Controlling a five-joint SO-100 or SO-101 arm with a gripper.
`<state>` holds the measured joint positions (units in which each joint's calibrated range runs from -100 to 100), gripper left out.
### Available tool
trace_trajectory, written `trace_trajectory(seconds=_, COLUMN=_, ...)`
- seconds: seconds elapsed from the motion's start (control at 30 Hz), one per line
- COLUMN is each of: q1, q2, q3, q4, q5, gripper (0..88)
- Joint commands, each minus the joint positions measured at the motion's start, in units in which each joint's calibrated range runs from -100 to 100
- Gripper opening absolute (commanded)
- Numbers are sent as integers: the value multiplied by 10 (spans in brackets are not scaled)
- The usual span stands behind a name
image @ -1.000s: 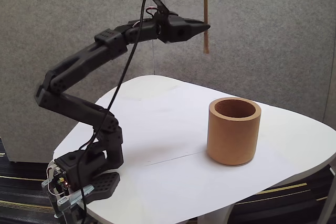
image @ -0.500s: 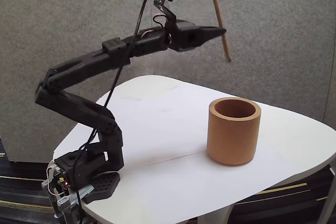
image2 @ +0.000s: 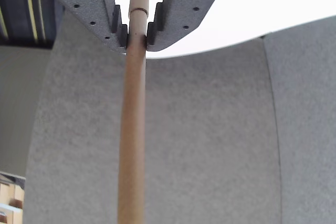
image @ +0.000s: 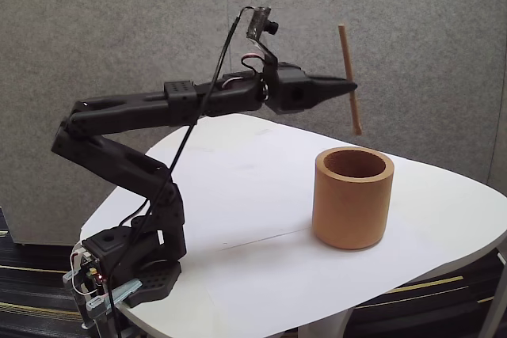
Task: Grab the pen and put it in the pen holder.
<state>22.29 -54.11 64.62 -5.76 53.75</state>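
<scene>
The pen [image: 349, 78], a thin tan wooden stick, hangs nearly upright in the air, its lower end just above the rim of the pen holder [image: 352, 198]. That holder is a wide tan-brown cylindrical cup standing upright on the white table [image: 261, 187]. My gripper [image: 348, 85] reaches out level from the left and is shut on the pen near its middle. In the wrist view the two grey fingers [image2: 109, 19] clamp the pen [image2: 132, 129], which runs down the picture's centre; the gripper [image2: 136, 39] pinches it tightly.
The black arm's base [image: 127, 267] sits at the table's front left corner, with a black cable [image: 198, 116] running up to the wrist camera. A grey fabric wall [image: 444, 53] stands close behind the table. The table's rounded edge lies right of the cup.
The arm has stretched out to the right and come down, carrying the pen from high above the table to just over the cup's rim. The pen now leans slightly.
</scene>
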Motion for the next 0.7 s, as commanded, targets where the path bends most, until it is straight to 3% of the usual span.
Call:
trace_trajectory(seconds=0.0, q1=9, q2=-3, q3=32, q4=-10, q5=2, gripper=4)
trace_trajectory(seconds=0.67, q1=8, q2=237, q3=-39, q4=-33, q5=-1, gripper=4)
